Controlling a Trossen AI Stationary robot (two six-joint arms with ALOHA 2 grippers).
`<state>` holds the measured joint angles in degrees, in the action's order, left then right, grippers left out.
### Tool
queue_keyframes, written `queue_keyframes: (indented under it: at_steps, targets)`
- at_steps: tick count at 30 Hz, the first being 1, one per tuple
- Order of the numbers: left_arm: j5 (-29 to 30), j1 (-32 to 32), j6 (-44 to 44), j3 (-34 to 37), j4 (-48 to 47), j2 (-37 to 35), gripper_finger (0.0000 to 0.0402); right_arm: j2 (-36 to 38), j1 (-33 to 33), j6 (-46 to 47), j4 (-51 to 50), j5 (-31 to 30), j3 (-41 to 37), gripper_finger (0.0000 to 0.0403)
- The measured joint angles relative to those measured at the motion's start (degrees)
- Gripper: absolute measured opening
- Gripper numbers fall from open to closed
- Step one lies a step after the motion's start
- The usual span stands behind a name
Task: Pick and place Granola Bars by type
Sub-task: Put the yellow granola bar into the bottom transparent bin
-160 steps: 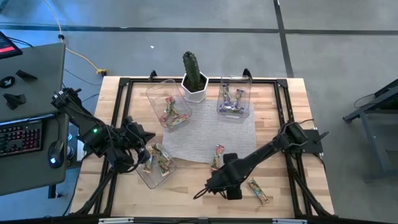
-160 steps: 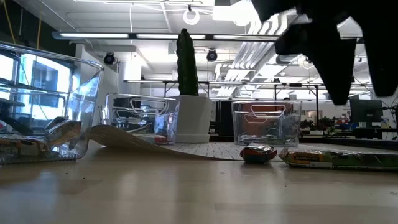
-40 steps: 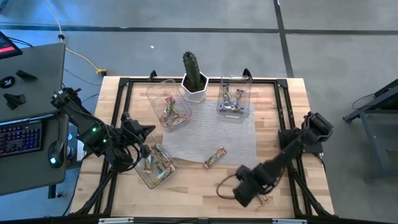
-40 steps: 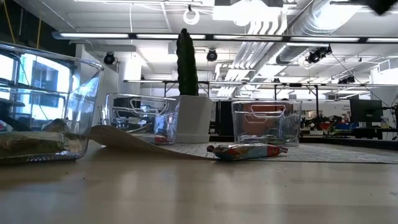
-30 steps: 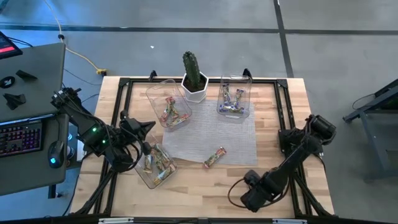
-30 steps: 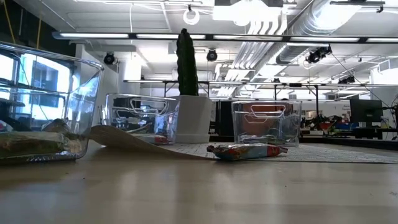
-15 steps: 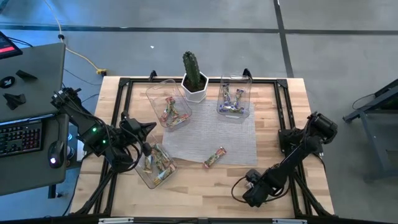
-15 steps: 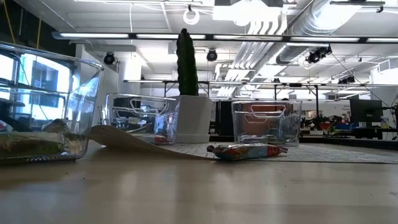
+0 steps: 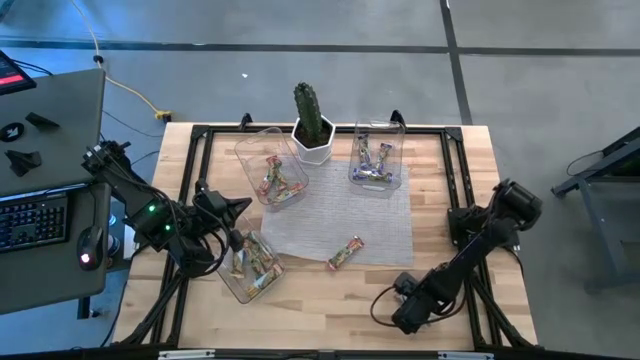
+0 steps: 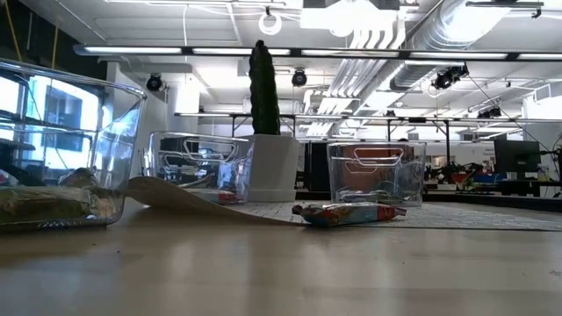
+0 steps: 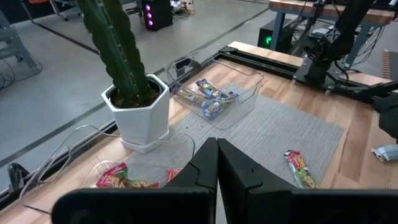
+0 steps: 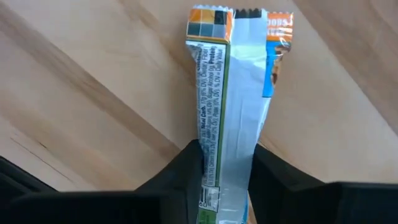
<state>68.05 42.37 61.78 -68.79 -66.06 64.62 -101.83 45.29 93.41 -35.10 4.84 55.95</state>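
Note:
A green-yellow granola bar (image 12: pixel 233 93) lies seam side up on the bare wood near the table's front right. My right gripper (image 12: pixel 227 158) stands over it (image 9: pixel 410 312) and hides it in the high view, fingers closed against its sides. A red-orange bar (image 9: pixel 346 253) lies flat on the grey mat (image 9: pixel 380 215). My left gripper (image 11: pixel 216 163) is shut on nothing and hovers at the table's left (image 9: pixel 238 206), above the near-left tub (image 9: pixel 250 264) of green-yellow bars. My right gripper pinches the green-yellow bar by its two long edges (image 12: pixel 210 155) between the two fingers, toward the end away from the orange-printed one. The fingers come from above, pointing down, and lie across the bar. The bar lies flat on the wood.
A tub (image 9: pixel 272 168) of red-orange bars stands at the far left. A tub (image 9: pixel 377 155) of purple bars stands at the far right. A potted cactus (image 9: pixel 312 120) stands between them at the far edge. A black frame (image 9: pixel 450 135) runs round the table.
My right gripper has moved down and toward the table's right and near edges. It now stands over the green-yellow bar, which no longer shows in the high view. The red-orange bar on the mat has turned aslant, and my left gripper has risen slightly and turned a little.

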Motion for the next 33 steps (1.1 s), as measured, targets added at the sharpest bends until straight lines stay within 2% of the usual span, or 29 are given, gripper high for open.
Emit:
queue_keyframes:
  at_steps: [3, 7, 11, 15, 17, 19, 23, 28, 33]
  targets:
    - [0.0, -0.01, 0.0, 0.0, 0.0, 0.02, 0.0001, -0.36, -1.6, -5.26, 0.68, -3.91, 2.4, 0.0091]
    - [0.01, 0.0, -0.51, -0.02, -0.01, 0.0, 0.0001, -0.41, -5.25, -16.53, 2.91, -15.77, 7.44, 0.0102]
    - [-0.09, 0.0, -1.7, -0.02, 0.09, 0.0, 0.0001, -0.4, -10.15, -35.43, 6.44, -23.98, 13.72, 0.0104]
    - [-1.75, 0.0, -3.07, -0.04, 0.11, 0.0, 0.0001, -0.23, -16.46, -59.67, 14.57, -30.95, 18.09, 0.0105]
    - [-3.24, 0.0, -3.63, -0.04, 0.11, 0.0, 0.0001, -0.26, -19.72, -70.72, 21.95, -30.11, 19.09, 0.0105]
    - [-4.54, 0.0, -4.16, -0.04, 0.1, 0.0, 0.0001, -0.23, -23.03, -78.65, 30.5, -26.13, 19.25, 0.0105]
    - [-6.19, 0.02, -4.53, -0.04, 0.02, 0.0, 0.0001, -1.23, -29.14, -88.37, 43.03, -17.04, 19.12, 0.0105]
    - [-6.54, 0.02, -4.52, -0.09, 0.03, -0.02, 0.0001, -5.33, -33.84, -93.22, 57.45, -11.18, 19.18, 0.0105]
    - [-6.06, 0.01, -4.47, -0.09, 0.03, 0.0, 0.0001, -12.43, -35.08, -93.82, 67.18, -2.5, 20.18, 0.0105]
